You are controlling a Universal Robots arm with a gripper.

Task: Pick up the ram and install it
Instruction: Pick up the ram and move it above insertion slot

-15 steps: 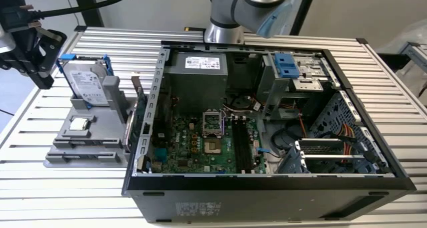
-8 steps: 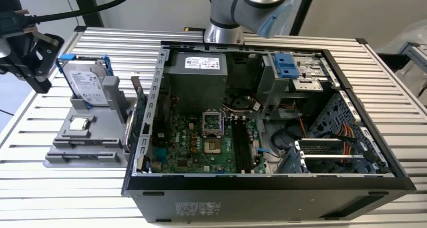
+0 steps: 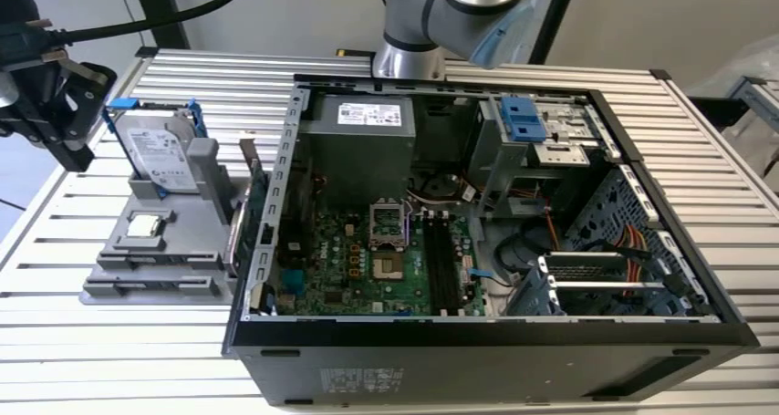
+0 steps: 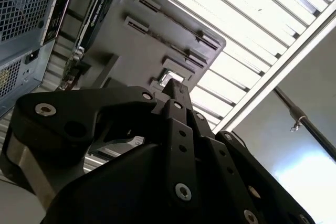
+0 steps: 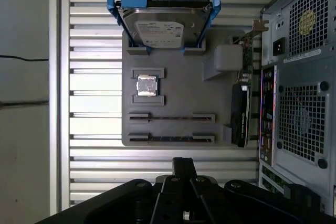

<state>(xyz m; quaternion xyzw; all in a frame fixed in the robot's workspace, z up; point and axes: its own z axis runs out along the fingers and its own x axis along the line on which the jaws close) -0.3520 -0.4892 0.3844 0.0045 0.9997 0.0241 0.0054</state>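
While jaws hang near the white-labelled hard drive (image 5: 160,27), they are closed.

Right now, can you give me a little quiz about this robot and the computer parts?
1. True or false: the computer case is open, showing its green motherboard.
2. On the grey holder, what lies between the hard drive and the two long slots? A) processor chip B) screwdriver C) fan
3. Fill in: in the exterior view, the hand hangs on the view's ____ side.
Key: 1 true; 2 A; 3 left.
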